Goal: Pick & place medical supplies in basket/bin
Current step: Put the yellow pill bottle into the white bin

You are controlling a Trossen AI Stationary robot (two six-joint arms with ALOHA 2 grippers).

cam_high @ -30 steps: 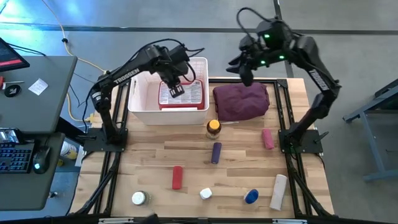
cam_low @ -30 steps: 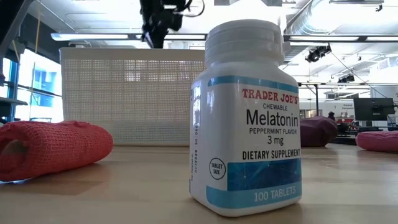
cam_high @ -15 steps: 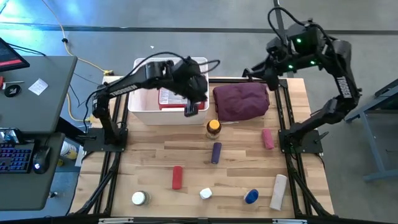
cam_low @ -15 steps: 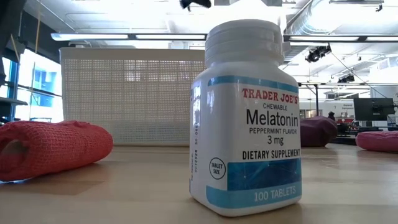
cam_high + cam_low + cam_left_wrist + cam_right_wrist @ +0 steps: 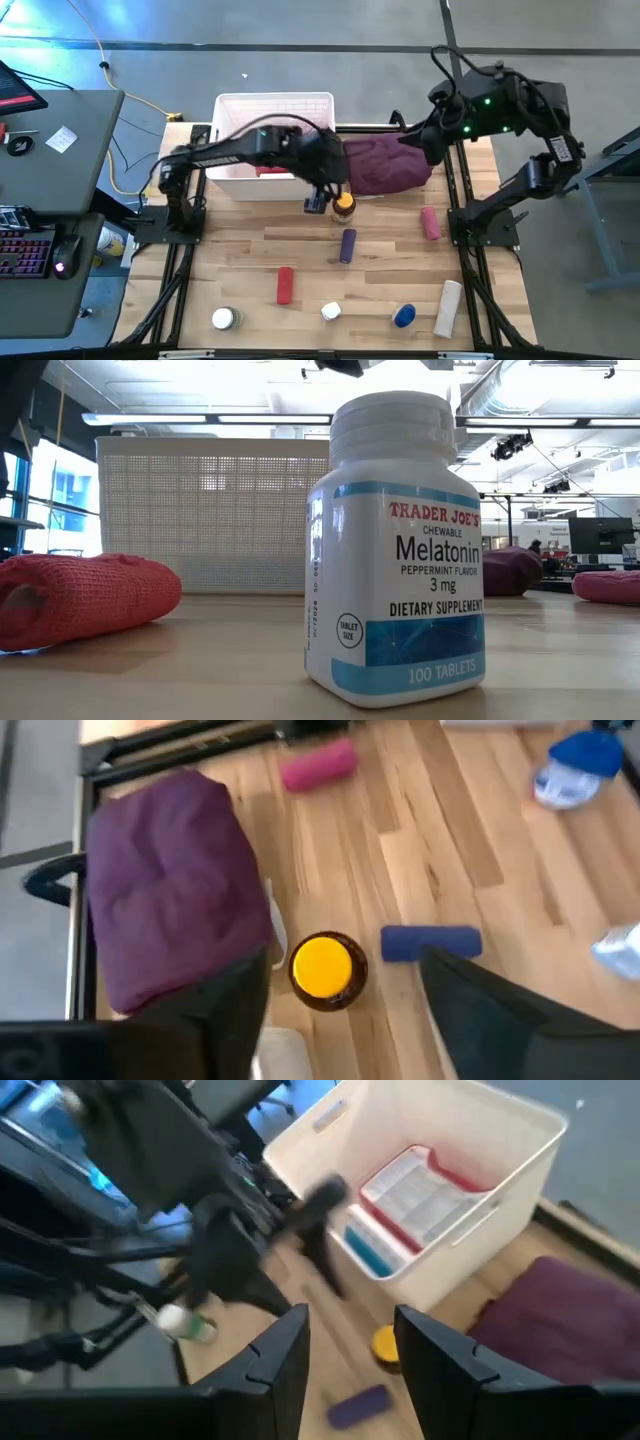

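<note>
My left gripper [image 5: 318, 203] [image 5: 338, 982] hangs open just off the near right corner of the white basket [image 5: 226, 172]. Its fingers stand on either side of a brown bottle with a yellow cap [image 5: 343, 205] [image 5: 322, 968], above it, touching nothing. The bottle stands upright on the table. A red case [image 5: 425, 1190] and a blue-white box [image 5: 368, 1250] lie in the basket. A purple cylinder [image 5: 347, 245] lies near the bottle. My right gripper [image 5: 422, 140] [image 5: 352, 1325] is only partly open and high over the far right end of the maroon bundle [image 5: 385, 165].
On the near half of the table lie a red cylinder [image 5: 285, 284], a pink cylinder [image 5: 430, 222] and a white cylinder [image 5: 449, 307]. Small bottles [image 5: 223, 318] [image 5: 331, 311] [image 5: 404, 316] stand there too. In the low view a white melatonin bottle [image 5: 400, 550] stands close in front.
My left gripper has swung from above the basket's inside toward the table's right and near edges, past the basket's near right corner, to the yellow-capped bottle. My right arm has drawn back toward the table's right edge, away from the basket.
</note>
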